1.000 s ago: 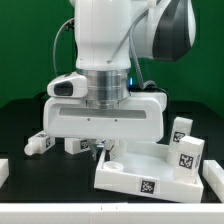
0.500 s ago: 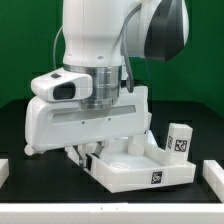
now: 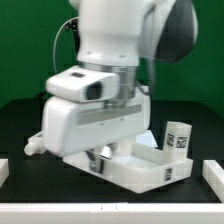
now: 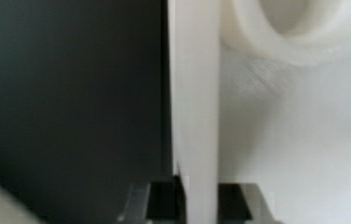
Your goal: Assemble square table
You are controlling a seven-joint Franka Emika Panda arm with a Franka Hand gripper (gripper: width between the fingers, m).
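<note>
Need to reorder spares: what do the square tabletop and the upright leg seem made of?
Square tabletop: looks like rigid white plastic, matte, uniform colour, smoothly moulded hole rim. Upright leg: seemingly the same plastic; its black-and-white tag is probably printed paper.

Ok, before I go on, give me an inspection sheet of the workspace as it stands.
Surface: black work surface, no spills seen.
Job's things: square slab sits under the arm, and the wrist view shows a round corner hole. One leg stands upright in the slab's corner on the exterior view's right. A white part on the exterior view's left is half hidden by the arm, probably another leg.
Clutter: white pieces at the front edge, one on the exterior view's left and one on its right.
Grippers: gripper shut on the square slab's thin edge.
Cables: dark cable runs beside the upper arm, away from the parts.
Surroundings: green backdrop; nothing else seen.
</note>
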